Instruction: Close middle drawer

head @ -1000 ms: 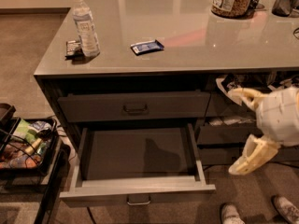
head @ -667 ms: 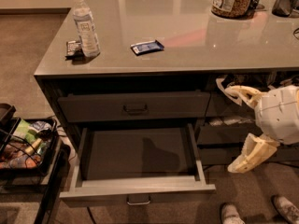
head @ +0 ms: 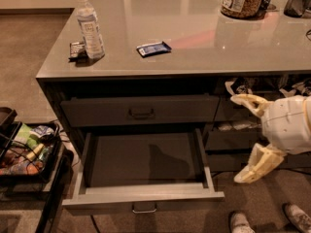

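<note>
Plainly the grey counter frames it all: under its top, the middle drawer stands pulled far out, its plain interior bare, below a shut upper drawer. Off to the drawer's right hangs the gripper, well apart from the front panel, its two fingers spread wide and holding nothing. A good close would set a finger flat against the panel near the small loop handle — centred, so the drawer runs in straight rather than skewing.
</note>
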